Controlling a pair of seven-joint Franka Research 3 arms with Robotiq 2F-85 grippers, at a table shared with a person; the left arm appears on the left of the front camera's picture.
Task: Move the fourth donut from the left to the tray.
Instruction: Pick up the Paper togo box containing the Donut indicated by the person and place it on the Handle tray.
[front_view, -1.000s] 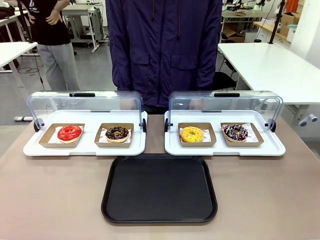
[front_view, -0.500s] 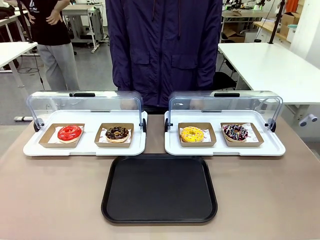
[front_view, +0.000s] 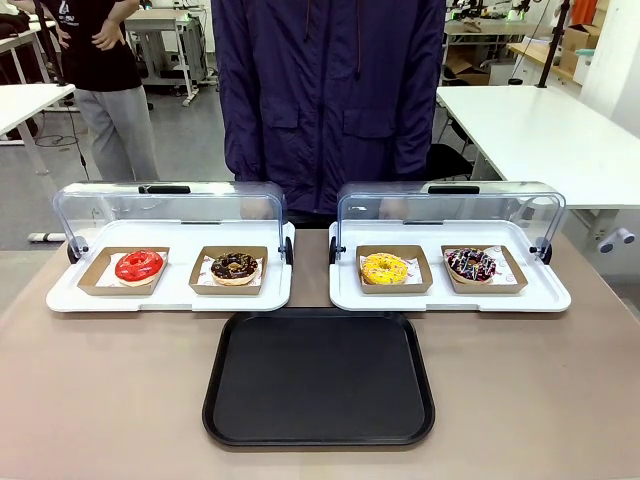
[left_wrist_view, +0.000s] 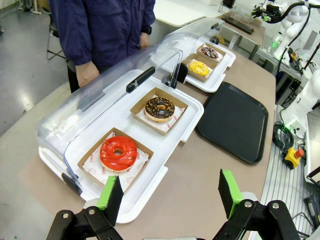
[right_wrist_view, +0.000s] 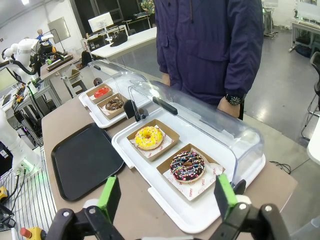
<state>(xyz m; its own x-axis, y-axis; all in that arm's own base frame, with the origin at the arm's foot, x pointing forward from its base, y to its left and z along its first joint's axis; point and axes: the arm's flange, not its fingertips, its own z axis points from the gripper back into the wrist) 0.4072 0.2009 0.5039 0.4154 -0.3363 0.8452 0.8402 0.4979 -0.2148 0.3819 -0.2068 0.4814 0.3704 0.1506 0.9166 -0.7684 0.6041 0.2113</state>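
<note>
Comparing against the last second, you'll find nothing has shifted: the left gripper (left_wrist_view: 169, 192) and right gripper (right_wrist_view: 167, 197) both hang wide apart and hold nothing, so I judge the move unstarted. The tray (front_view: 320, 380) lies bare, near and central. Farther right, the fourth donut (front_view: 471, 264) sits flat in its cardboard holder (front_view: 510, 282). A ring, it points nowhere and has no long axis.
</note>
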